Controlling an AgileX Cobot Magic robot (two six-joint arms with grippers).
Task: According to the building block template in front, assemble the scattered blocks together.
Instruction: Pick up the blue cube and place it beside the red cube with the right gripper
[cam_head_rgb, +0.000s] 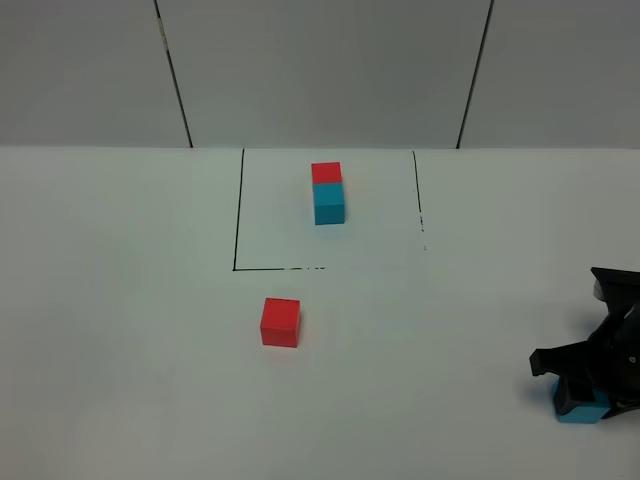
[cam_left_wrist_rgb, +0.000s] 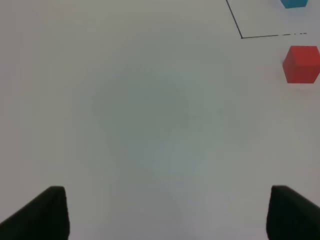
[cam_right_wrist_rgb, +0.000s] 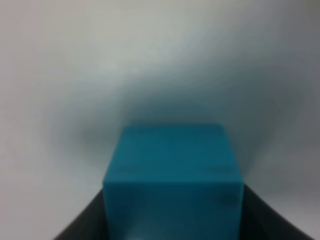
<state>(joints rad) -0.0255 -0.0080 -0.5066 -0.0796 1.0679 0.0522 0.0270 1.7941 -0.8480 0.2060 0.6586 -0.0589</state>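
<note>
Where the bench (cam_head_rgb: 120, 300) is ruled with a black-lined square (cam_head_rgb: 238, 220), at 12 o'clock in the high view, the pattern to be copied is kept. At 4 o'clock, by the edge of that view, the right tool (cam_head_rgb: 588, 398) is seen down on the bench, its fingers closed against both flanks of the cyan cube (cam_head_rgb: 580, 412), as far as the blurred wrist view allows. The left tool (cam_left_wrist_rgb: 170, 220) is held wide open with nothing between its fingers, and is not caught by the high view. Inside the square the template (cam_head_rgb: 327, 193) is laid with its long axis from 12 to 6 o'clock, red at 12, cyan at 6. The red cube (cam_head_rgb: 281, 322) is set just outside the square, at 7 o'clock from the template. From the gripped cyan cube it is found just past 9 o'clock, well apart. To match the template, the cyan cube is judged to be needed flush against the red cube's 6 o'clock face.
</note>
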